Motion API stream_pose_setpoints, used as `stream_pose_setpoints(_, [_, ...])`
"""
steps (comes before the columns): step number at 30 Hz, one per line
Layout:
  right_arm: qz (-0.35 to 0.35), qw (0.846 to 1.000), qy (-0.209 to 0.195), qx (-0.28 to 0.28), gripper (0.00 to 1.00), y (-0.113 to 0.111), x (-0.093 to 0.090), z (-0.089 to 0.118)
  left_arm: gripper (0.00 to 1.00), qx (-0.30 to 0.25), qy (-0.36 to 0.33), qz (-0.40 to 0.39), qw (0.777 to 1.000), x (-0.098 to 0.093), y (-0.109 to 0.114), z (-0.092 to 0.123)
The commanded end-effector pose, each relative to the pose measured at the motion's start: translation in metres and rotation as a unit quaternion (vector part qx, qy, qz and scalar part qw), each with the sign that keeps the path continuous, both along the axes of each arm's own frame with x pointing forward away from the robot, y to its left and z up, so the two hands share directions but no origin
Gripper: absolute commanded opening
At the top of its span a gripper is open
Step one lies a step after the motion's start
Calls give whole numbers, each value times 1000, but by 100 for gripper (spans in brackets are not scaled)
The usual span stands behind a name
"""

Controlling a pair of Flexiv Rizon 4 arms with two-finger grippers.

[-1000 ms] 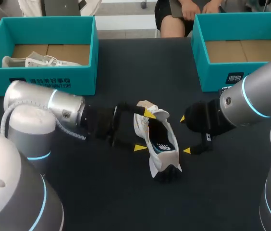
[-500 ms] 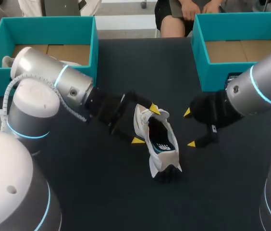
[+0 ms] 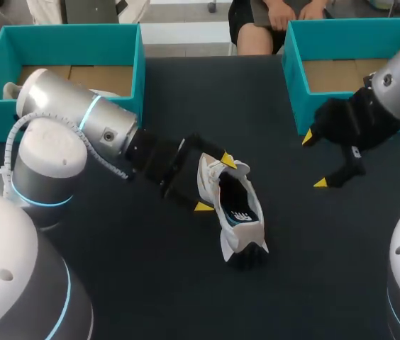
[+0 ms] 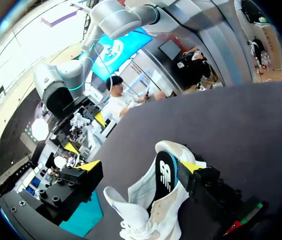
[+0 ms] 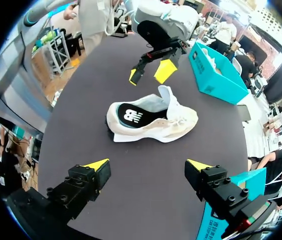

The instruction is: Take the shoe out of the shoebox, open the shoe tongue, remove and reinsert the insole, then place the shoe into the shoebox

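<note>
shoe point(image 3: 237, 216): middle of table point(image 3: 157, 297), outside the boxes | left gripper point(image 3: 214, 183): fingers spread, straddling shoe's far-left end, clamping nothing | right gripper point(image 3: 313, 161): fingers apart, empty, well right of shoe, near right shoebox point(image 3: 298, 78)

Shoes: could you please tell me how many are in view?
2: one shoe on the table by the left claw; a second shoe in the left shoebox, partly hidden.
</note>
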State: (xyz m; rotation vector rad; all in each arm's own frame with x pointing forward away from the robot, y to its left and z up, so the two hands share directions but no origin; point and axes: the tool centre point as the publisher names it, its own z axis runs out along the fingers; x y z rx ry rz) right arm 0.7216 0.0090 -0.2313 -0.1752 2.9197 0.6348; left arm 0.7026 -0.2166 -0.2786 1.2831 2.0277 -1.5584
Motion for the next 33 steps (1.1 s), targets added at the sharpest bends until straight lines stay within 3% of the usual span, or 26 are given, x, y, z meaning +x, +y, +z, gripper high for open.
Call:
stream_pose_setpoints(1, [6, 1000, 14, -19, 100, -30, -5, 69, 100, 1, 0, 0, 1000, -1, 0, 1])
stream_pose_setpoints(6, [13, 999, 24, -30, 100, -37, 0, 88, 100, 22, -3, -7, 1000, -2, 3, -3])
stream_pose_setpoints(11, [-13, 999, 23, -42, 100, -40, 4, 91, 100, 51, -18, -39, 998, 1, 8, -6])
stream_pose_setpoints(17, [-13, 999, 23, -42, 100, -40, 4, 91, 100, 98, -36, -139, 985, 15, 10, 4])
stream_pose_setpoints(21, [-13, 999, 23, -42, 100, -40, 4, 91, 100, 144, -84, -204, 965, 22, 6, 12])
stream_pose_setpoints(22, [-13, 999, 23, -42, 100, -40, 4, 91, 84, 162, -103, -214, 958, 24, 4, 14])
stream_pose_setpoints(23, [-13, 999, 23, -42, 100, -40, 4, 91, 50, 179, -113, -223, 951, 24, 1, 14])
stream_pose_setpoints(25, [-13, 999, 23, -42, 100, -40, 4, 91, 2, 198, -135, -240, 941, 27, -3, 12])
stream_pose_setpoints(30, [-13, 999, 23, -42, 100, -40, 4, 91, 0, 276, -226, -255, 899, 36, -9, 7])
stream_pose_setpoints(33, [-13, 999, 23, -42, 100, -40, 4, 91, 0, 276, -226, -255, 899, 36, -9, 7])
